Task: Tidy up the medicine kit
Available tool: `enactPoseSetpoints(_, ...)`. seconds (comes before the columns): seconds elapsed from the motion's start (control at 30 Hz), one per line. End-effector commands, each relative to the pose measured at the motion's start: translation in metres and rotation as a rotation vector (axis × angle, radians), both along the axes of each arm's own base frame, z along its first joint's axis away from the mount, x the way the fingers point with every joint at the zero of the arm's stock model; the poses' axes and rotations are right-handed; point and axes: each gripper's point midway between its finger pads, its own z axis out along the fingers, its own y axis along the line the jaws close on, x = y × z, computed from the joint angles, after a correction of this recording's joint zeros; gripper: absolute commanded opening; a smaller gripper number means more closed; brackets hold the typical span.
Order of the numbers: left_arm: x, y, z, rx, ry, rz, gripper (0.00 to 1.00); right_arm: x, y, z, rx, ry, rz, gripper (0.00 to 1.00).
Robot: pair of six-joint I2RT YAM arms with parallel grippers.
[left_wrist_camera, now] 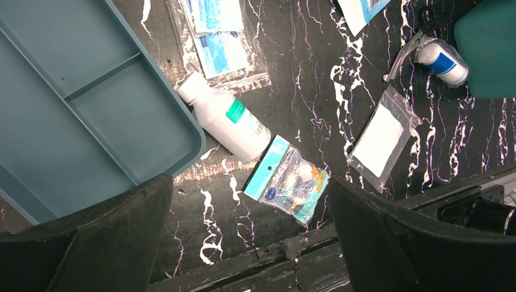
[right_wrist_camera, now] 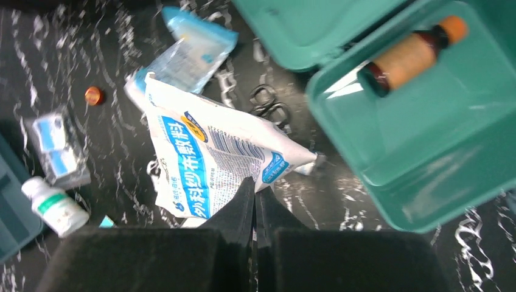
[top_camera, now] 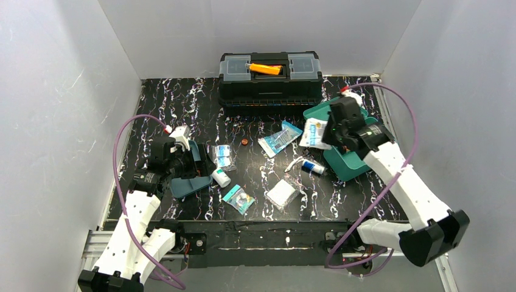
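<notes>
Teal medicine kit [top_camera: 342,165] open at right; divided tray [left_wrist_camera: 91,121] lies apart, left.

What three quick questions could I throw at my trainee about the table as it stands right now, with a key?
1. True or false: the brown bottle lies inside the medicine kit.
2. The right gripper is shut on: A a thermometer, B the white packet, C a syringe.
3. Fill in: the ___ gripper hangs open near the divided tray.
Key: 1 true; 2 B; 3 left gripper.
</notes>
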Motion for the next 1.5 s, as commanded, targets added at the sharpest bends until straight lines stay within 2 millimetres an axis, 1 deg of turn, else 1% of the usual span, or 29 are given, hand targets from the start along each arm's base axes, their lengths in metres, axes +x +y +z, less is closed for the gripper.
enactPoseSetpoints(0.0,0.000,0.001,-0.001,0.006,0.006,-0.001,1.00,-0.008,-0.045,0.007,0.008,-0.014,-0.125,0.01)
enactPoseSetpoints(0.1,0.000,0.001,-0.001,0.006,0.003,-0.001,0.99,-0.017,-0.073,0.003,0.007,0.001,-0.220,0.01)
enactPoseSetpoints(0.23,-0.001,0.001,0.001,0.003,-0.002,-0.003,1.00,-0.024,-0.105,0.000,0.022,-0.010,-0.330,0.01)
enactPoseSetpoints(0.4,-0.001,0.001,0.003,0.003,-0.013,0.000,0.99,-0.028,-0.127,-0.011,0.057,0.015,-0.419,0.01)
enactPoseSetpoints(0.63,-0.002,0.002,0.006,0.001,-0.028,0.003,0.99,-0.020,-0.150,-0.036,0.125,0.055,-0.540,0.01)
enactPoseSetpoints(0.83,-0.003,0.000,0.007,-0.007,-0.033,-0.003,0.99,-0.006,-0.157,-0.060,0.135,0.107,-0.597,0.01)
enactPoseSetpoints(1.03,-0.003,0.000,0.008,-0.008,-0.039,-0.002,1.00,0.005,-0.146,-0.086,0.209,0.181,-0.620,0.01)
enactPoseSetpoints(1.17,-0.003,0.000,0.009,-0.009,-0.041,-0.001,0.99,0.007,-0.142,-0.107,0.243,0.235,-0.654,0.01)
enactPoseSetpoints(1.3,-0.003,0.001,0.009,-0.009,-0.043,0.000,0.99,0.006,-0.141,-0.128,0.258,0.286,-0.708,0.01)
enactPoseSetpoints(1.47,-0.003,0.001,0.010,-0.008,-0.043,0.000,0.99,0.007,-0.138,-0.146,0.280,0.329,-0.740,0.01)
